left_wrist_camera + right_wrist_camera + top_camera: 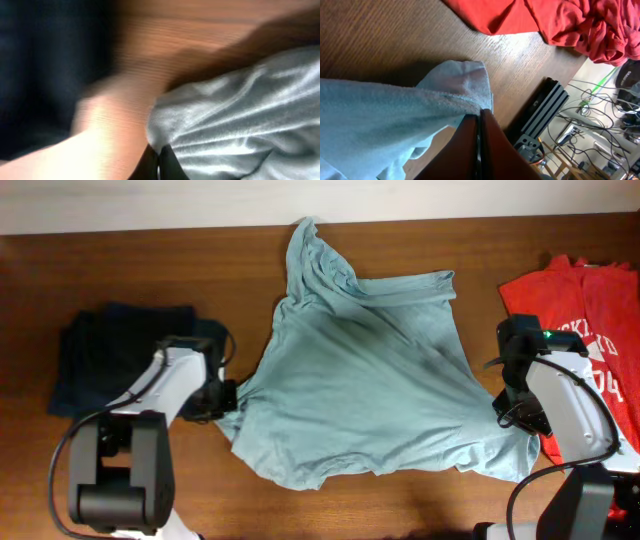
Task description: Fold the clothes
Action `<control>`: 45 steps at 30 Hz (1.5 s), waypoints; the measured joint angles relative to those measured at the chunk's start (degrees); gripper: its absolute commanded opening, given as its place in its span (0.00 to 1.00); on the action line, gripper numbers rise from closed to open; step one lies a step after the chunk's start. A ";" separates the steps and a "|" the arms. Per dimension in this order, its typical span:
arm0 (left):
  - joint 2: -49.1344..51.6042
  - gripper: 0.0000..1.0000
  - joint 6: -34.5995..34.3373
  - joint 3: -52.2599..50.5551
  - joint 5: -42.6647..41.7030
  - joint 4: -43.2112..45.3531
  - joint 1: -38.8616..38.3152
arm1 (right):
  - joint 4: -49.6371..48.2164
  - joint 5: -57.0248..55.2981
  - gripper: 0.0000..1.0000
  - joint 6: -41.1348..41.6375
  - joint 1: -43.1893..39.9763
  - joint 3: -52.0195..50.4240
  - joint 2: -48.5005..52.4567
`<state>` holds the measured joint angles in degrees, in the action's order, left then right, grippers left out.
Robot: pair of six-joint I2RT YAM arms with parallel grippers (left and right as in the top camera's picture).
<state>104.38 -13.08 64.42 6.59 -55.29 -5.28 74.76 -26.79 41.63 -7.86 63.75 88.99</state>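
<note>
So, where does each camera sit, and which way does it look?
Overhead: above the table, looking down at the grey-blue T-shirt, navy shirt and red shirts; both arms show.
Left wrist: on the left arm, looking along the left gripper, shut on the T-shirt's edge; blurred.
Right wrist: on the right arm, looking along the right gripper, pinching the T-shirt; red shirts beyond.
Shared: every view shows the T-shirt.

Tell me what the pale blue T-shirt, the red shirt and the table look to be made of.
Pale blue T-shirt: soft knit, likely cotton jersey, matte; it drapes in loose wrinkles. Red shirt: similar soft matte fabric, crumpled, with white printed lettering. Table: wood or wood-look laminate, with straight brown grain lines and a low sheen; the pictures do not settle which.
</note>
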 measured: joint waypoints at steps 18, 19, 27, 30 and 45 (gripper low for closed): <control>-8.33 0.14 -1.60 5.14 6.12 -2.36 10.25 | -0.70 1.77 0.54 -1.05 0.00 0.02 0.00; -8.33 0.25 -1.68 5.14 6.27 -2.36 10.36 | -0.68 1.84 0.58 -1.27 0.00 0.02 0.00; -8.39 0.46 -2.36 9.05 7.04 -2.58 10.51 | -3.17 3.85 0.68 -3.56 0.00 0.02 0.00; -8.72 0.46 -2.08 11.54 6.40 -2.43 10.51 | -8.76 9.27 0.67 -9.68 0.00 0.00 0.00; -10.75 0.39 6.51 14.47 -6.51 0.22 4.22 | -52.04 43.63 0.17 -32.92 4.63 0.28 3.72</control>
<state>93.62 -6.57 78.89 0.08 -55.07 -1.06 22.72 16.84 8.71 -3.22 64.03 92.71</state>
